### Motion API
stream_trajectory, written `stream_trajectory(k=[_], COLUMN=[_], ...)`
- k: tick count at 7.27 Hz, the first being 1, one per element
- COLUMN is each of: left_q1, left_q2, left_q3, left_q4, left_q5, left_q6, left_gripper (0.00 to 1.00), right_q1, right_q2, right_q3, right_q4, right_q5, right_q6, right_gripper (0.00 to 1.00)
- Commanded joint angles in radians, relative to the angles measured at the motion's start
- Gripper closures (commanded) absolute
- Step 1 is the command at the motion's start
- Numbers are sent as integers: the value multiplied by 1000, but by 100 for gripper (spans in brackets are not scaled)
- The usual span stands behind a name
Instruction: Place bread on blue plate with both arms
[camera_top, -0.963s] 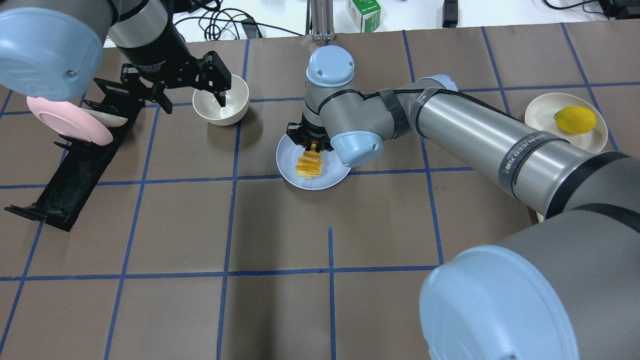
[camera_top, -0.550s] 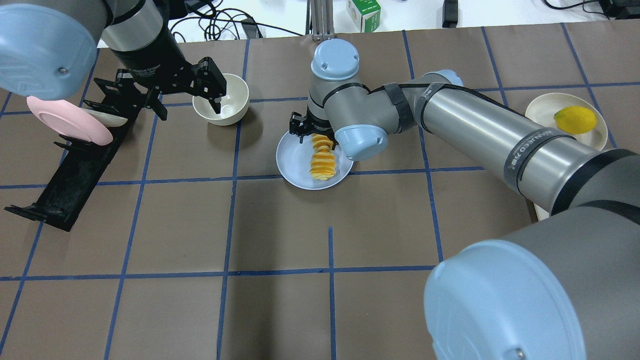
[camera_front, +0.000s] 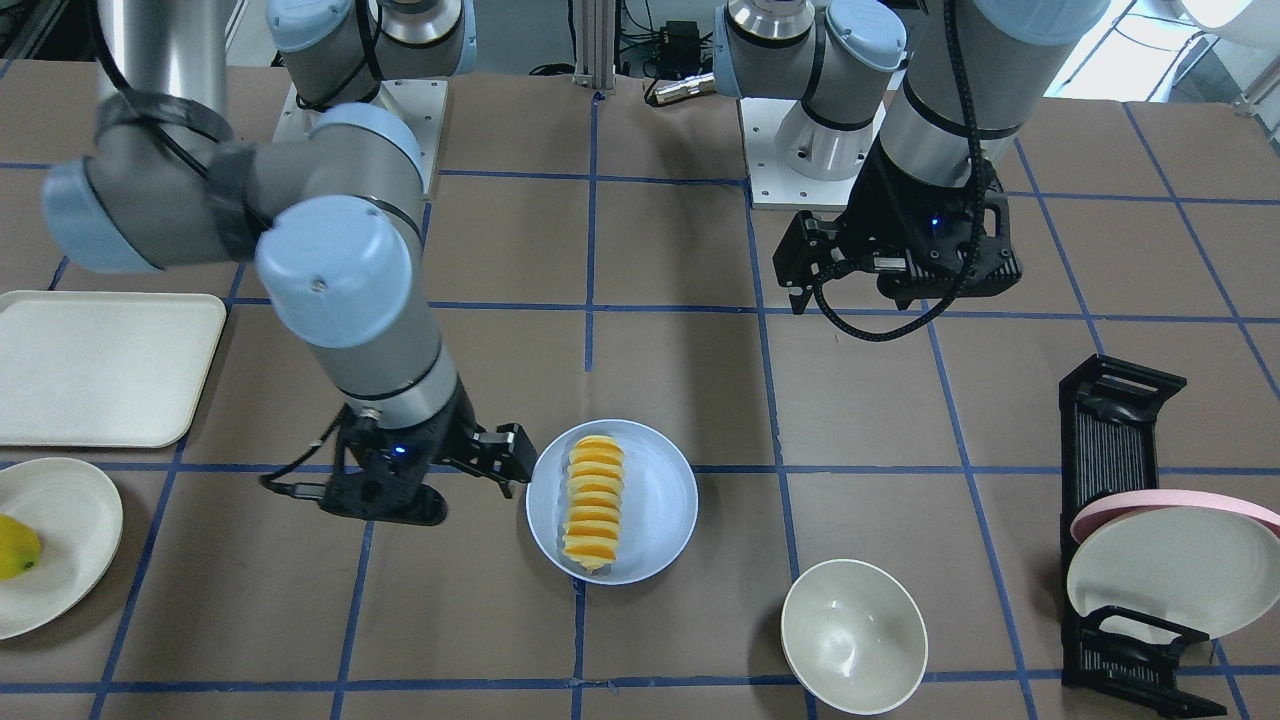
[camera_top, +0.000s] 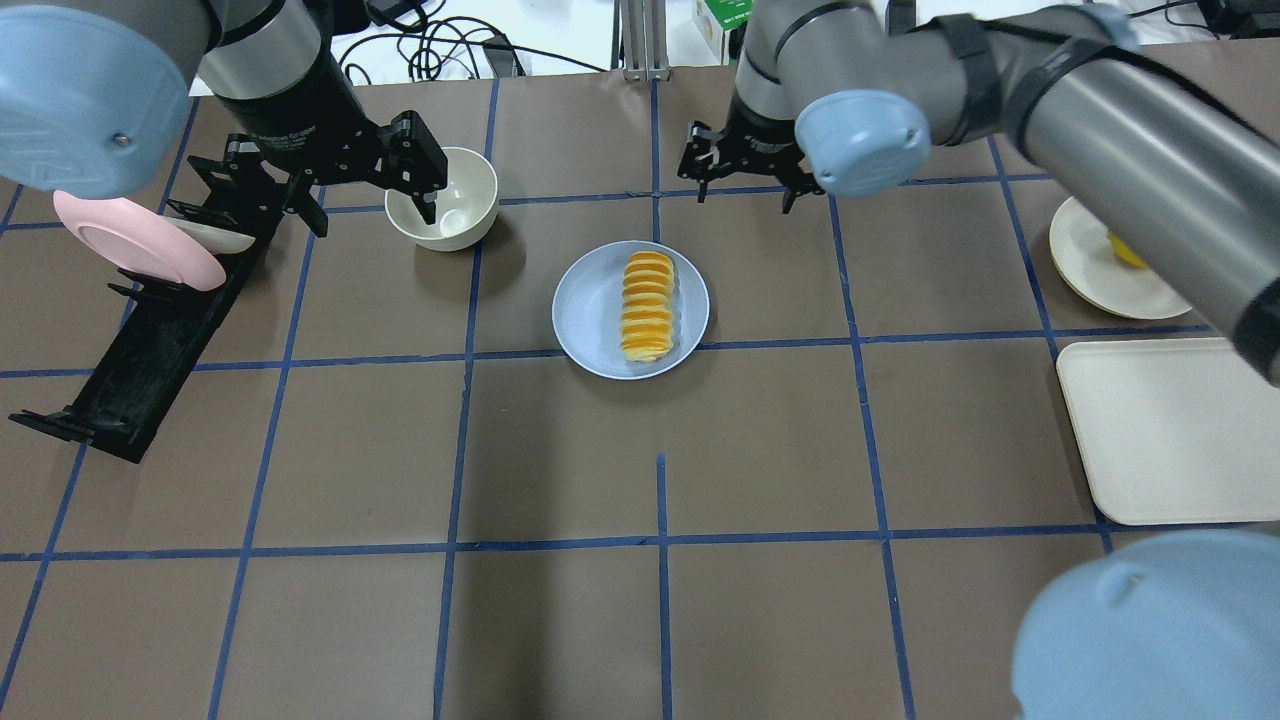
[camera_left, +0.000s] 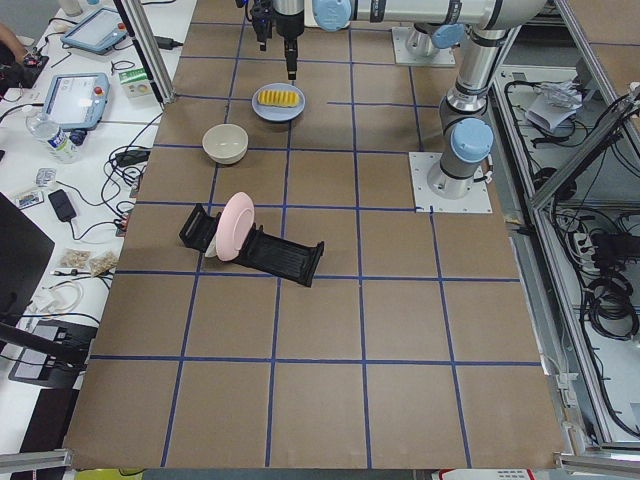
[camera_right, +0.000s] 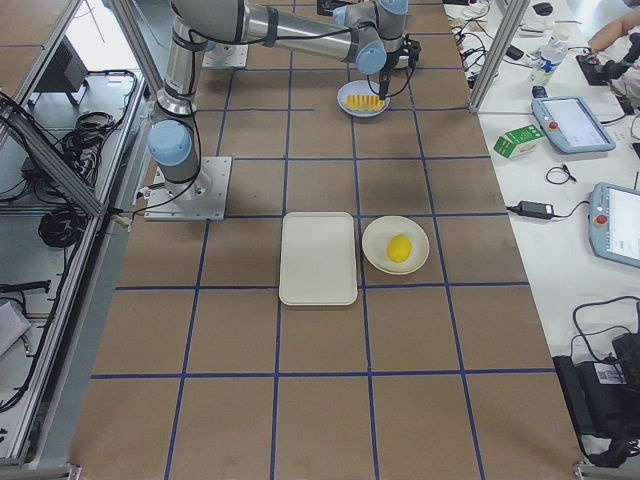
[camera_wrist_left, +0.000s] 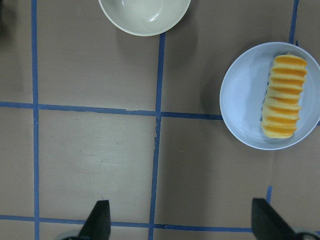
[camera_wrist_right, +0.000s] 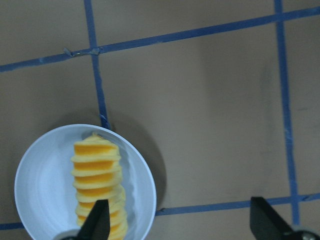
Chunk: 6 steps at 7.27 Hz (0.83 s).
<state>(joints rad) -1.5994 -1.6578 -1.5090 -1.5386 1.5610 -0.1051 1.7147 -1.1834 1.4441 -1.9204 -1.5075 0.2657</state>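
Note:
The bread (camera_top: 645, 305) lies lengthwise on the blue plate (camera_top: 590, 310) in the middle of the table, with nothing touching it. My right gripper (camera_top: 745, 185) is open and empty, raised beyond the plate on its right. In the front view it (camera_front: 430, 478) hangs just beside the plate (camera_front: 655, 500) and bread (camera_front: 592, 500). Its wrist view shows the bread (camera_wrist_right: 95, 185) below the left fingertip (camera_wrist_right: 97, 222). My left gripper (camera_top: 370, 200) is open and empty, held high by the cream bowl. Its wrist view shows the plate (camera_wrist_left: 245, 100) and bread (camera_wrist_left: 284, 97) at the right.
A cream bowl (camera_top: 445, 205) stands left of the blue plate. A black dish rack (camera_top: 150, 330) at the far left holds a pink plate (camera_top: 130, 240) and a cream one. A cream plate (camera_top: 1100, 270) with a yellow fruit and a cream tray (camera_top: 1170, 430) are at the right.
The right gripper has let go of the bread, risen and moved a little to the right. The bread now lies free on the blue plate. The left gripper has barely moved.

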Motion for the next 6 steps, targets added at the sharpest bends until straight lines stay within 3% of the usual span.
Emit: stream_trajectory(k=[1,2,3,6], left_q1=[4,6,13,27], left_q2=[0,0,0,-20], left_q3=[-8,-4,1,22], left_q4=[2,2,2,27], left_q5=[11,13,11,-6], left_q6=[4,4,19,35], left_gripper=[0,0,0,0], right_q1=[-70,-102,-115,-110], right_q2=[-196,-275,-289,-268], right_q3=[15,15,15,18], right_q4=[265,338,330,330], right_q5=[-48,-46,-33,-31], right_q6=[-108,-133,-161,-161], right_gripper=[0,0,0,0])
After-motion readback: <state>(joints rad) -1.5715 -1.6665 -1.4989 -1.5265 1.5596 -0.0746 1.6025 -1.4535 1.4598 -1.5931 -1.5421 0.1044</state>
